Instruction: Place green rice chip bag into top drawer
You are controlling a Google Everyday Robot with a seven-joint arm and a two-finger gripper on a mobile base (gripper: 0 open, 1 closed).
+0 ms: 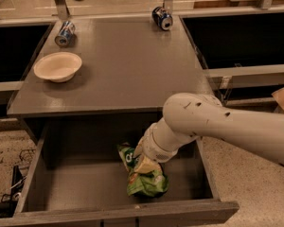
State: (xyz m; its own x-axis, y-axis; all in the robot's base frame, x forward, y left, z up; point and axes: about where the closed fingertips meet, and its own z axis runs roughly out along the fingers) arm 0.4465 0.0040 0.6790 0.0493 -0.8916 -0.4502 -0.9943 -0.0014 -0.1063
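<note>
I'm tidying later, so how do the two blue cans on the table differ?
The left can lies by the table's left edge, behind the white bowl; the right can lies at the back edge, right of centre. The cans slant opposite ways. Both lie on their sides. The hand is down in the top drawer at the green rice chip bag.
</note>
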